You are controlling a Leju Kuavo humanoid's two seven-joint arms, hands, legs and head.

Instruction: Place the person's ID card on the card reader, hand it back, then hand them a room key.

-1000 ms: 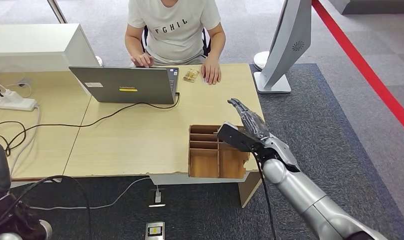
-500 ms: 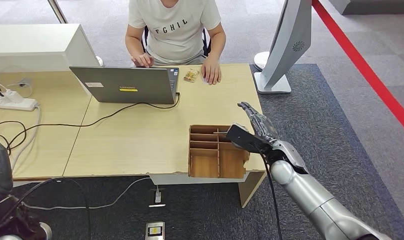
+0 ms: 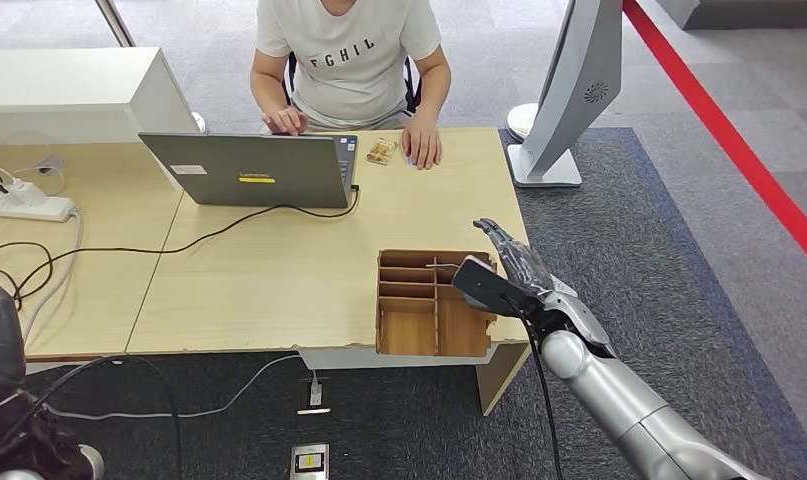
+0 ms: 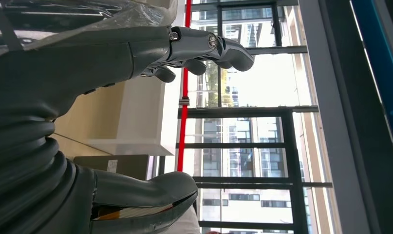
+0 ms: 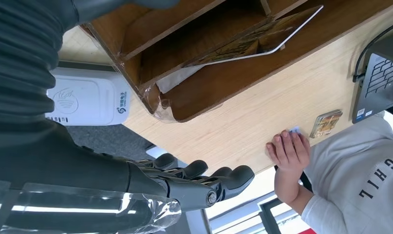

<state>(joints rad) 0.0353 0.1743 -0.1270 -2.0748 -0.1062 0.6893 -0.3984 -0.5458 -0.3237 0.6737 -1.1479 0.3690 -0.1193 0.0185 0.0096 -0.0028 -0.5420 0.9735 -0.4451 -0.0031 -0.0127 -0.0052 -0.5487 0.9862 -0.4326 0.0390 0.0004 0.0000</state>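
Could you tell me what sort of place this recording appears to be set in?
Probably an office set up as a mock reception desk: a person sits at a laptop across a light wooden desk, a wooden card organizer stands at its near edge, and a white card reader lies beside it.

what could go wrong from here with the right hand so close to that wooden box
The right hand hangs empty at the far right corner of the brown wooden divided box, which sits at the table's near edge; a bump could push it off.

A glossy card leans loosely inside a compartment, so a clumsy reach might knock it flat or pinch the divider instead.

The white card reader lies close beside the box; the hand could brush it.
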